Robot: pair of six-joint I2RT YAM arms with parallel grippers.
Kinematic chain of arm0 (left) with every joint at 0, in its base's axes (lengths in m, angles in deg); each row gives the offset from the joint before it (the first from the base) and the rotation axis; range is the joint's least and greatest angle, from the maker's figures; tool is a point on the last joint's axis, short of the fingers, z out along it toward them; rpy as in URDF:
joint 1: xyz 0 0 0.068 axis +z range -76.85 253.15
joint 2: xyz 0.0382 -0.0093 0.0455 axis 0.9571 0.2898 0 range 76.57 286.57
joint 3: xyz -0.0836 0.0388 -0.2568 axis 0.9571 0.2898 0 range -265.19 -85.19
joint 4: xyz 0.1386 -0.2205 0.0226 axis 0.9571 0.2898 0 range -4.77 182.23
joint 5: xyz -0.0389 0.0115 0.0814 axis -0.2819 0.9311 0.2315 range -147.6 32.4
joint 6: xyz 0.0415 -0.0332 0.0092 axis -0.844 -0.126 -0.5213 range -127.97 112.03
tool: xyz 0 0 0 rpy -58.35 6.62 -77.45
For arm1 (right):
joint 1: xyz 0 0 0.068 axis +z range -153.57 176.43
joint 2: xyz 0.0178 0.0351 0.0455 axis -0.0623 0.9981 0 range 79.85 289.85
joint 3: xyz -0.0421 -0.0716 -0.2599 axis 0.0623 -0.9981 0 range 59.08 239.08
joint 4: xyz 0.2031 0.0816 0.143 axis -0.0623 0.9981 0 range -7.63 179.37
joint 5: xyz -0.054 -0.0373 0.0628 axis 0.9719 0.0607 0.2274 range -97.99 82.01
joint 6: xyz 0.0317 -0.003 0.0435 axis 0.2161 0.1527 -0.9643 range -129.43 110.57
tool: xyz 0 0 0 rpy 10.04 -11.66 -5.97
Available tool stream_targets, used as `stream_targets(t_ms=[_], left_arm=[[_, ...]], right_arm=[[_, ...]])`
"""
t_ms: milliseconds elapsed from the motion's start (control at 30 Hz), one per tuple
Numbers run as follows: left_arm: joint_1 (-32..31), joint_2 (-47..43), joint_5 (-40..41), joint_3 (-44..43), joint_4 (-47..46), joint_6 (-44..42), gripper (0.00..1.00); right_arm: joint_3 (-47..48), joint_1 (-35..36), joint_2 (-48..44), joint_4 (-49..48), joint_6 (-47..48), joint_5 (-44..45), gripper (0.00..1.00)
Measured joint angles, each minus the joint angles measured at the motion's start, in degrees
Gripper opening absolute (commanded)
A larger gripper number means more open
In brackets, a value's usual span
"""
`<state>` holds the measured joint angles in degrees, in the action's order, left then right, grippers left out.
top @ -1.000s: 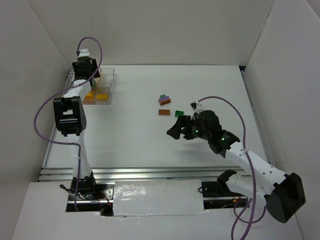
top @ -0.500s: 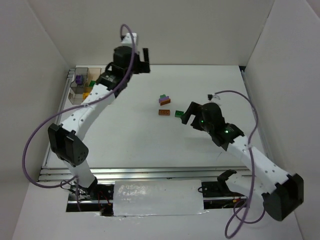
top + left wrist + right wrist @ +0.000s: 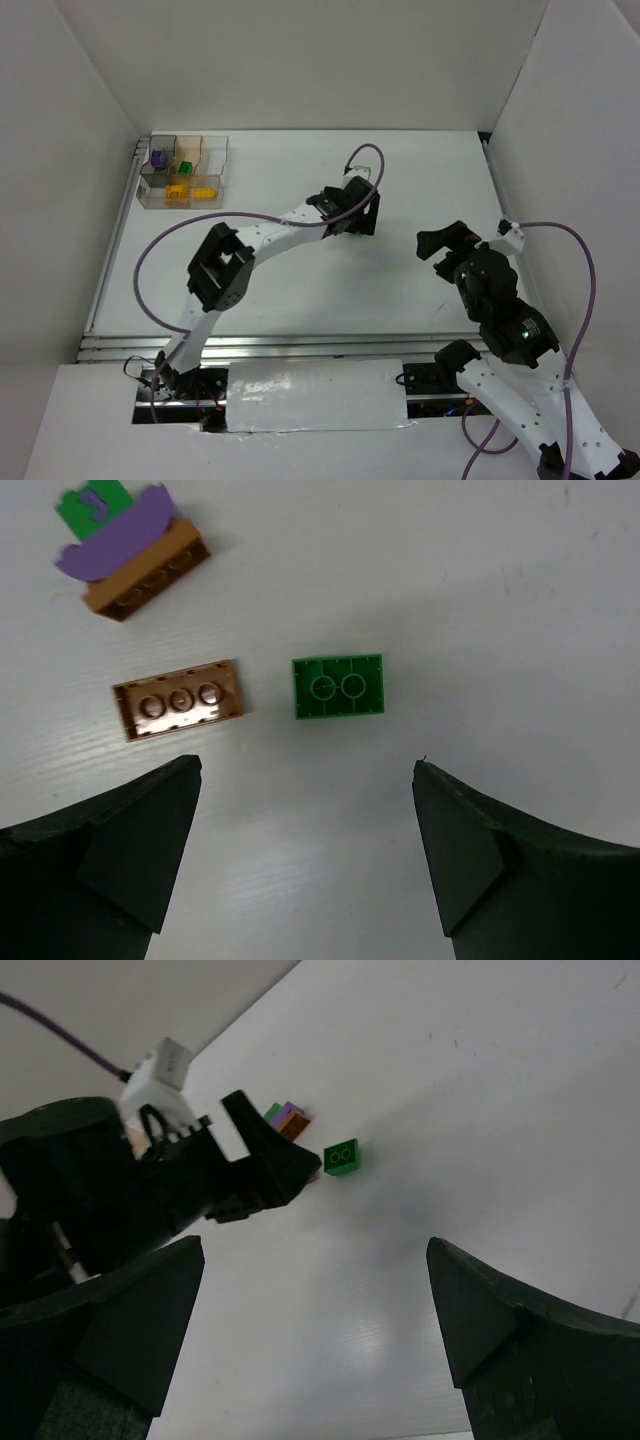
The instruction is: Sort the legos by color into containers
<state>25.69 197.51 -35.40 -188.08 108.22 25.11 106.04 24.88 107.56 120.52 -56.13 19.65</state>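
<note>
Left wrist: left hand [image 3: 305,775] spread wide, empty, above green brick [image 3: 338,687] beside brown brick [image 3: 178,698], middle of worktop [image 3: 500,600]. Pick-up step. Next, likely: drop, straddle green brick alone, pinch, carry to tray [image 3: 225,150] at far-left corner. Right hand [image 3: 315,1250] apart, empty.

Bright, even, diffuse light falls on the white table [image 3: 420,170]; shadows are soft and faint. In the left wrist view the green brick [image 3: 338,687] is sharp, the dark fingers [image 3: 110,860] sharp-edged too.

2 single legos [image 3: 338,687], 1 stack [image 3: 135,555], 1 tray [image 3: 214,148]
</note>
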Motion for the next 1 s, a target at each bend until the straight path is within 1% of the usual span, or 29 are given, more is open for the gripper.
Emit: stream_targets(t_ms=[100,167,300,400,500,567,633,700,767,800,833,867,900,933,1000], left_arm=[[-0.57,7.08,-0.24,-4.55,1.01,1.18,1.0],[-0.76,10.1,-0.15,-6.86,2.05,1.84,1.0],[-0.96,14.29,0.37,-12.5,3.85,1.84,0.99],[-0.96,16.74,0.79,-16.68,4.09,1.66,0.97],[-0.94,18.12,1.38,-18.49,4.11,1.55,0.94],[-0.83,19.12,1.68,-19.28,4.11,1.49,0.89],[-0.63,20.2,1.84,-19.39,4.2,1.4,0.81],[-0.42,21.11,1.97,-19.39,4.61,1.27,0.8],[-0.22,21.9,2.27,-19.39,4.46,0.87,0.77],[-0.2,21.94,2.34,-19.41,4.2,0.55,0.71],[-0.09,21.99,2.36,-19.43,4.04,0.46,0.67],[-0.02,22.05,2.32,-19.5,3.89,0.28,0.61],[0.02,22.08,2.27,-19.5,3.69,0.28,0.35],[0.04,22.08,2.25,-19.47,3.39,0.15,0.23],[0.0,21.77,2.19,-18.64,2.08,-0.09,0.08]], right_arm=[[0.07,0.0,0.26,1.01,0.96,-0.39,1.0],[0.04,0.0,0.61,1.27,1.7,-1.07,1.0],[-0.63,0.0,0.7,1.05,3.13,-2.99,1.0],[-1.55,0.0,0.79,0.83,3.85,-4.5,1.0],[-2.1,0.0,0.92,0.57,4.39,-5.68,1.0],[-2.45,0.0,0.92,0.44,4.59,-6.23,1.0],[-2.62,0.0,0.9,0.33,4.68,-6.78,1.0],[-2.78,0.0,0.76,0.26,4.81,-7.19,1.0],[-2.8,0.0,0.63,0.22,4.92,-7.37,1.0],[-2.8,0.0,0.48,0.17,5.05,-7.41,1.0],[-2.8,0.0,0.28,0.13,5.09,-7.45,1.0],[-2.8,0.0,0.02,0.09,5.22,-7.52,1.0],[-2.8,0.0,-0.24,0.07,5.27,-7.52,1.0],[-2.8,0.0,-0.46,0.0,5.33,-7.52,1.0],[-2.8,0.0,-0.76,0.0,5.49,-7.5,1.0]])
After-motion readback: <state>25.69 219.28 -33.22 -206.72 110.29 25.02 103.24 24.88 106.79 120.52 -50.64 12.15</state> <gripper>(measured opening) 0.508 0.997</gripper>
